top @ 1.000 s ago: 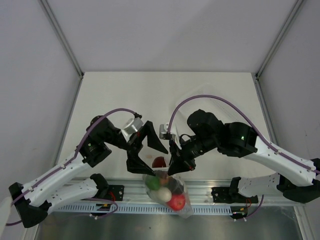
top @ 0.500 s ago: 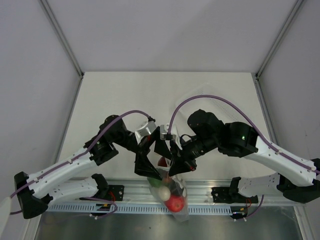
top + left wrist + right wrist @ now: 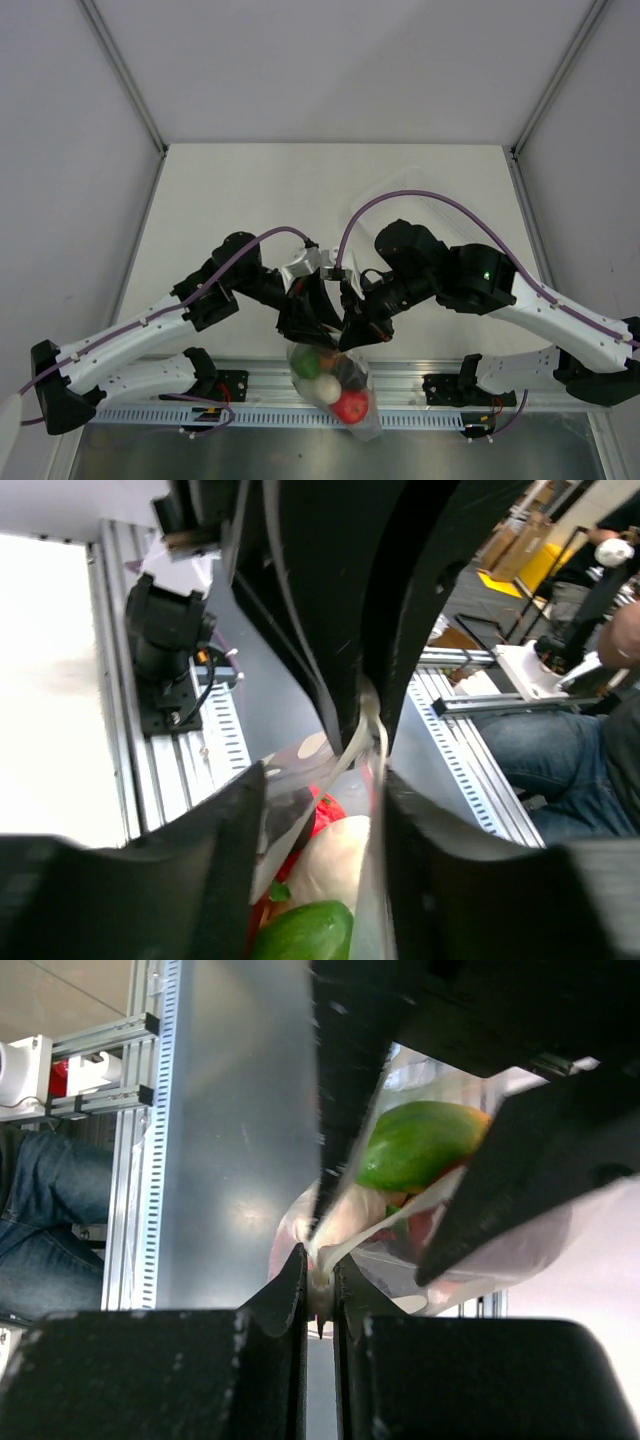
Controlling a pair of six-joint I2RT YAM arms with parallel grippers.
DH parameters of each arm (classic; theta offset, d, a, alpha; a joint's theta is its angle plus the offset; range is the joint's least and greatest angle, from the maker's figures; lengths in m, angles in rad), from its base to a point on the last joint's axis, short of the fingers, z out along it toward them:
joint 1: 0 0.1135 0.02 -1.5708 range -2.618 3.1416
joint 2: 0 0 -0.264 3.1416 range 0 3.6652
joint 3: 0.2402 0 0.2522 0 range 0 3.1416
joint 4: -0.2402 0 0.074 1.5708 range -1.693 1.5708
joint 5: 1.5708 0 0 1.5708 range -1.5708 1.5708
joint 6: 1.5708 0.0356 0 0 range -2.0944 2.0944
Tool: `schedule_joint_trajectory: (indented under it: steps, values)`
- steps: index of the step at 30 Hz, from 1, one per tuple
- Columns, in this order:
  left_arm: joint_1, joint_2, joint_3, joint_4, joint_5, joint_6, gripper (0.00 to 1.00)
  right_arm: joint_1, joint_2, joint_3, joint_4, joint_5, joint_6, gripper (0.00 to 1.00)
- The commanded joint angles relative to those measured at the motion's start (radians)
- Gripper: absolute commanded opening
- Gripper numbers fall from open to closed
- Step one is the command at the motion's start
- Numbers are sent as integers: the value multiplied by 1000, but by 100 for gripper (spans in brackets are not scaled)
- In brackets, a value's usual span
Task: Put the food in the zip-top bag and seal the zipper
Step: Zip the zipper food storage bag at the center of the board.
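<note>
Past the table (image 3: 300,200) edge, the right hand (image 3: 320,1278) pinches the hanging zip-top bag (image 3: 370,418).

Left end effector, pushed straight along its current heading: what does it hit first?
The zip-top bag: its plastic sits between the open fingers of the left end effector. Just beyond, probably, comes the right end effector, pinched on the bag's top edge; depth there is unclear.
</note>
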Motion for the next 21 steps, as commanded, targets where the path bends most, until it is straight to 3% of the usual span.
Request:
schedule_joint_trajectory:
  steps: [1, 6, 10, 15, 17, 21]
  values:
    - [-9, -35, -1, -84, -72, 68, 42, 6, -29, 14, 24, 18, -14, 0]
    - [-9, -92, -3, -214, -218, 104, 26, 5, -29, -26, 59, 174, 14, 0]
    - [-9, -161, -8, -323, -431, 102, 1, 0, -40, -124, 187, 315, 73, 5]
    - [-9, -219, -40, -365, -517, 60, 0, -11, -44, -225, 304, 380, 152, 48]
    - [-9, -242, -50, -368, -548, 40, 1, -11, -47, -253, 343, 419, 167, 72]
    - [-9, -257, -57, -382, -591, 28, 1, -15, -61, -305, 358, 489, 186, 95]
